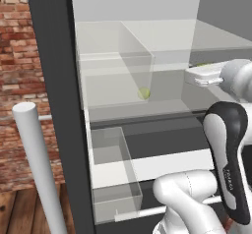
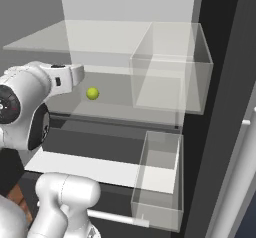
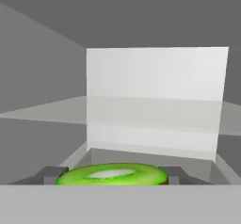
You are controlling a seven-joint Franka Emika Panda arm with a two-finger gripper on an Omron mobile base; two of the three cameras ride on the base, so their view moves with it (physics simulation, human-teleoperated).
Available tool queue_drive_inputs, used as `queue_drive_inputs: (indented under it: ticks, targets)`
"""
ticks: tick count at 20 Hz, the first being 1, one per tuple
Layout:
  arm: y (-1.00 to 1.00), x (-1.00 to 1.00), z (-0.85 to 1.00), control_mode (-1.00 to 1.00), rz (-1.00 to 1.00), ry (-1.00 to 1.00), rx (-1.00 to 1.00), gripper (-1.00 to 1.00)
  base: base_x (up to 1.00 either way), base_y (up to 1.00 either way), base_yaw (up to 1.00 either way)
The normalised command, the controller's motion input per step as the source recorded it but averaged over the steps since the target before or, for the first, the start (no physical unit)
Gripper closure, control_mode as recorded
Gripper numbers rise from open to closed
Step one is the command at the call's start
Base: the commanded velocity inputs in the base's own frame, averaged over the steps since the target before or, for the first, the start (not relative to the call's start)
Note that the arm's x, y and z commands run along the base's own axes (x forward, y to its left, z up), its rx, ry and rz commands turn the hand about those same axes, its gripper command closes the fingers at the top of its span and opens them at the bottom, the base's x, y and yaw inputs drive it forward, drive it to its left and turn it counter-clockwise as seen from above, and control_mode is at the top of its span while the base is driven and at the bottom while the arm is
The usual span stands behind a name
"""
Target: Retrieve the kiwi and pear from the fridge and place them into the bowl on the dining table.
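Kiwi (image 3: 111, 173) seated crosswise between gripper (image 3: 111, 177) fingertips, jaws mid-width and apparently clamped on both ends. Pear (image 2: 92, 93) apart, further along same fridge (image 1: 55, 105) shelf.

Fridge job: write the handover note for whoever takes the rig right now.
Hand: inside the open fridge, closed on a green fruit, apparently the kiwi.
Pear: lying on the glass shelf, apart from the hand.
Done: fridge open, kiwi gripped.
Left: take the kiwi out to the bowl on the dining table, then return for the pear.
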Motion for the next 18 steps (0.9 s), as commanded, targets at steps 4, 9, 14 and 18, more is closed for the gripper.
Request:
queue_drive_inputs:
  ticks: [4, 9, 14, 18]
  targets:
    - [0.0, -0.99, 0.0, -1.0, 0.0, -0.09, -0.03, 1.0, 0.0, 0.0, 0.0]
    - [0.0, -0.93, 0.0, -1.0, 0.0, -0.04, -0.01, 1.0, 0.0, 0.0, 0.0]
    - [0.0, -0.31, 0.0, -1.0, 0.0, -0.03, -0.01, 1.0, 0.0, 0.0, 0.0]
    - [0.0, 0.0, 0.0, 1.0, 0.0, 0.0, 0.0, 1.0, -0.13, 0.0, 0.0]
